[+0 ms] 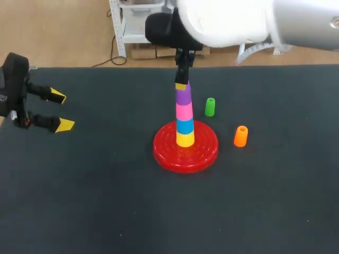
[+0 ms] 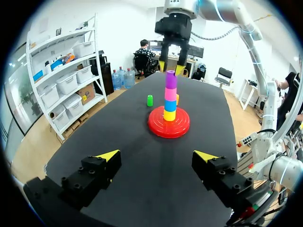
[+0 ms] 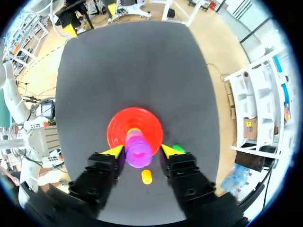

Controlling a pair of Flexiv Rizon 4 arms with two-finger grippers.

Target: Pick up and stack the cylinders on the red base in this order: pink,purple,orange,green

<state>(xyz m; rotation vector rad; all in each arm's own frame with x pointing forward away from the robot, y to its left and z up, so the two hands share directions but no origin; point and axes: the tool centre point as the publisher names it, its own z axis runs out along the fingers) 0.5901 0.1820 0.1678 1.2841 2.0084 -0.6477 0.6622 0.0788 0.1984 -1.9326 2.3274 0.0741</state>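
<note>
At the left edge of the head view, the left gripper (image 1: 61, 110) hangs over the table (image 1: 106, 201). Its jaws are spread wide and hold nothing. It is well apart from everything else, probably parked there to leave the middle free.

In the centre sits the red base (image 1: 164, 153). A column stands upright on its peg: yellow (image 1: 185, 139) at the bottom, then blue (image 1: 185, 126), pink (image 1: 184, 111) and purple (image 1: 183, 96) on top. Pink and purple are therefore already in the order asked.

The right arm comes in from the upper right, and the right gripper (image 2: 171, 67) points straight down over the column, lined up with the peg. Its yellow tips straddle the upper end of purple. The right wrist view shows a sliver of gap on one side, so I judge it slightly parted rather than pinching.

Just right of the column, green (image 1: 210, 107) stands upright on the table. Farther right and lower in the frame is orange (image 1: 240, 136), also upright. Both are within the right arm's reach, and orange is due next.
</note>
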